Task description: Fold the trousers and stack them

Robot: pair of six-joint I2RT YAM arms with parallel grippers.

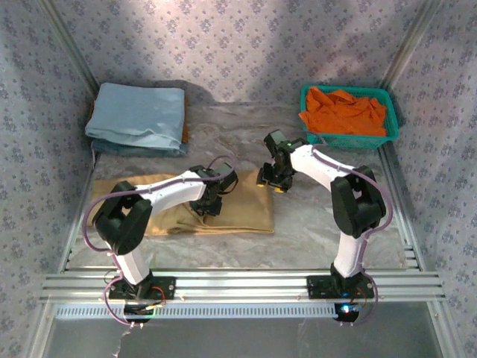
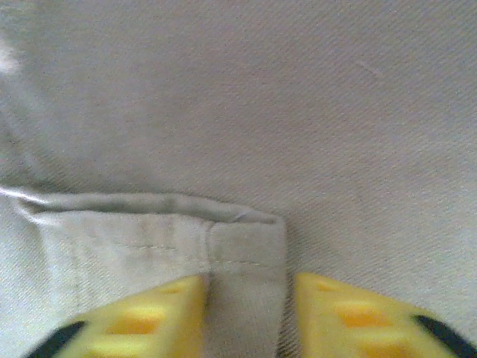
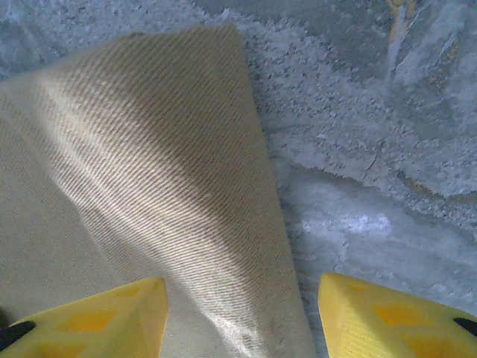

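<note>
Left fingers (image 2: pixel 149 321) seemingly pinch the trousers (image 2: pixel 246 112); right fingers (image 3: pixel 97 321) stand apart.

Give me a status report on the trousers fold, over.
Left claw straddling hem of trousers, grip unconfirmed. Right claw open over their edge. Blue cloth and basket sit apart, behind.

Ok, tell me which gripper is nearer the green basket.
Right. The right gripper sits front-left of the green basket; the left gripper is farther left, on the trousers.
</note>
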